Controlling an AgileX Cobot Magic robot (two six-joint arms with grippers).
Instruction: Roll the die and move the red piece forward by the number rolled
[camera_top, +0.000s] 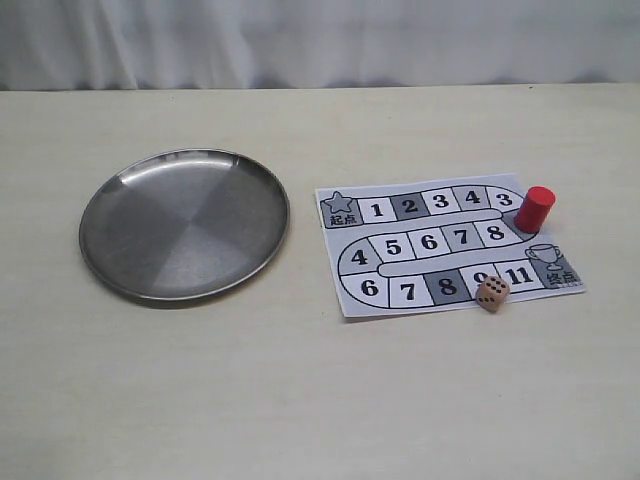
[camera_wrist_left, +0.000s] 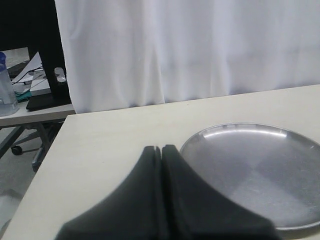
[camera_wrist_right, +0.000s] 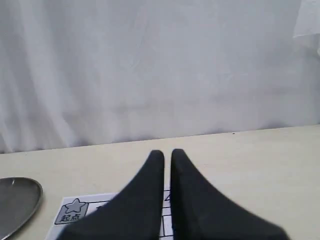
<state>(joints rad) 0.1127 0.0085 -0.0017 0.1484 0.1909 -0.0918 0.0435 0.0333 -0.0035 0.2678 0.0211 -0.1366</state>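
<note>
The die (camera_top: 492, 293), a pale tan cube with dark pips, rests on the front edge of the paper game board (camera_top: 440, 250), by the squares marked 9 and 11. The red piece (camera_top: 535, 209) stands upright at the board's right end, beside the top row's last square. No gripper shows in the exterior view. Seen from its wrist camera, my left gripper (camera_wrist_left: 161, 148) is shut and empty, hanging above the table beside the steel plate (camera_wrist_left: 260, 170). My right gripper (camera_wrist_right: 166, 152) is shut with a hairline gap, empty, above the board (camera_wrist_right: 75, 210). Die and red piece are hidden in both wrist views.
A round steel plate (camera_top: 100, 190) lies empty left of the board; its edge (camera_wrist_right: 15, 200) also shows in the right wrist view. A white curtain closes off the table's far side. Beyond the table's left edge stand another desk and a bottle (camera_wrist_left: 6, 85).
</note>
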